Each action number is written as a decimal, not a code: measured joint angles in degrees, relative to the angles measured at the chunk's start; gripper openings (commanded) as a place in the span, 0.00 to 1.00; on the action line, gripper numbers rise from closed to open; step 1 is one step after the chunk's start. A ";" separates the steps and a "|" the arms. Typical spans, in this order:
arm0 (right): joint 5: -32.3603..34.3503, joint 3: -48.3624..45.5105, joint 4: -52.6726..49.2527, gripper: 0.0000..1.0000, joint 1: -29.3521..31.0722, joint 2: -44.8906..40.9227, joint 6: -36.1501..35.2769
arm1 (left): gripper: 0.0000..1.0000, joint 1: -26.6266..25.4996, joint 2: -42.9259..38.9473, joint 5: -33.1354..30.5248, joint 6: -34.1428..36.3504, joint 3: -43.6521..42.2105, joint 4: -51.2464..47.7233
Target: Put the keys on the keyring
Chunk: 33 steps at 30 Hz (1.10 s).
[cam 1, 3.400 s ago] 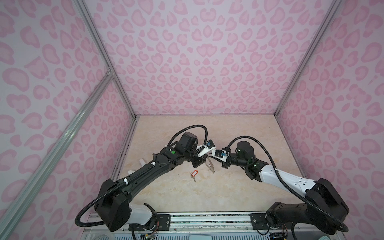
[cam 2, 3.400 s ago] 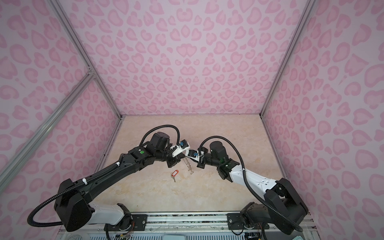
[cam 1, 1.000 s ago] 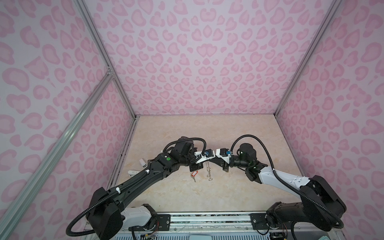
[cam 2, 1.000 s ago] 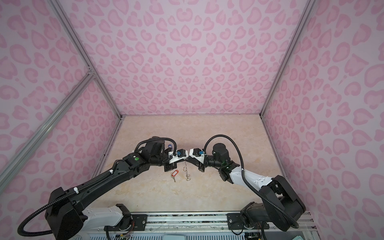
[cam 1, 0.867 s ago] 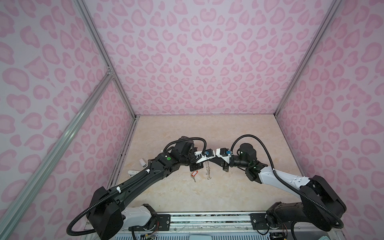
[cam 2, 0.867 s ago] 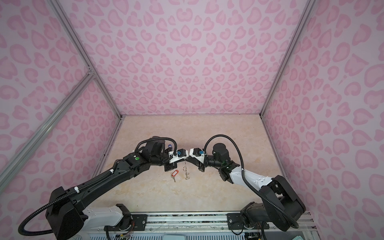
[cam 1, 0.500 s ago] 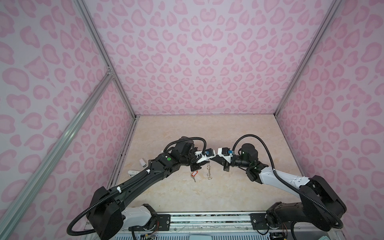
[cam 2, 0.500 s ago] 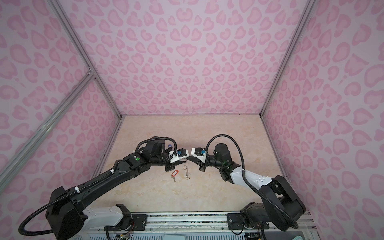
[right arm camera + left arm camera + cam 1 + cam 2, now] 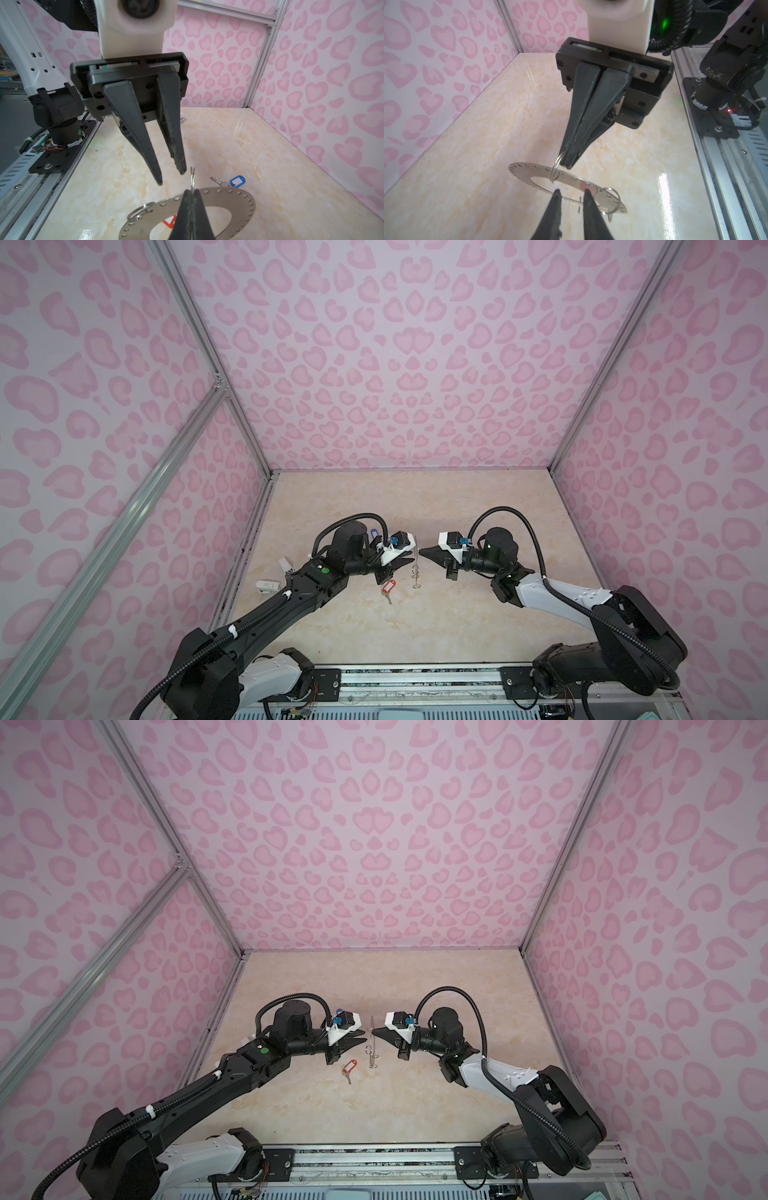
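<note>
The keyring (image 9: pixel 415 560) stands on edge, presented for threading.
The right gripper (image 9: pixel 568 164) is clamped on a small split ring (image 9: pixel 557 166) at its rim, probably to steady it. The flat faces point at each arm and the thin edge points up. The left gripper (image 9: pixel 171 177) is narrowly parted and empty just beside it. The red-tag key (image 9: pixel 388 586) lies on the table (image 9: pixel 457 614), blade toward the near edge. The blue-tag key (image 9: pixel 236 180) lies flat, well apart.

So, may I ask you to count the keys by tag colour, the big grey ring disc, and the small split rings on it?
blue-tag key: 1
orange-red-tag key: 1
keyring: 1
small split ring: 4
Total: 7
</note>
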 measured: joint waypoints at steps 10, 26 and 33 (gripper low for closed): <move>-1.38 0.24 -0.15 0.00 0.13 -0.48 -0.48 | 0.20 1.62 -0.02 1.68 -3.80 -2.19 5.95; -1.84 1.05 -0.96 0.00 0.63 -0.50 -1.92 | 0.04 1.79 1.57 6.19 -4.59 -1.42 6.99; -0.09 1.05 -1.51 0.33 0.74 -0.72 -2.23 | 0.04 1.84 1.55 6.64 -4.02 0.46 3.85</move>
